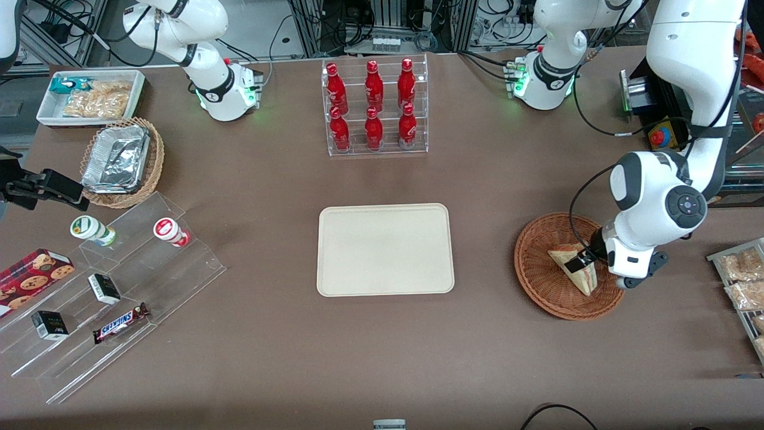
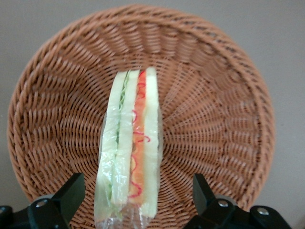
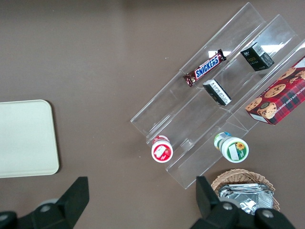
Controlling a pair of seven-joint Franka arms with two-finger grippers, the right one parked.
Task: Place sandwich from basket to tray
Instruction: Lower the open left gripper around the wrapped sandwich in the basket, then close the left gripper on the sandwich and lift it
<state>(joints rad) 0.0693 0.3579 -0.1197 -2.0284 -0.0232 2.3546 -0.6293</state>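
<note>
The sandwich (image 1: 574,267) (image 2: 131,143), a plastic-wrapped wedge of white bread with red and green filling, stands on edge in the round reddish-brown basket (image 1: 533,269) (image 2: 219,119) at the working arm's end of the table. My gripper (image 1: 584,263) (image 2: 136,195) is low over the basket and open. One finger stands on each side of the sandwich, with a gap to the wrap on both sides. The cream tray (image 1: 385,249) lies flat and bare at the table's middle, beside the basket toward the parked arm's end.
A clear rack of red bottles (image 1: 374,107) stands farther from the front camera than the tray. Clear steps with snacks (image 1: 113,286), a tan basket of foil trays (image 1: 122,161) and a white bin (image 1: 89,95) sit toward the parked arm's end. A snack tray (image 1: 743,280) lies beside the basket.
</note>
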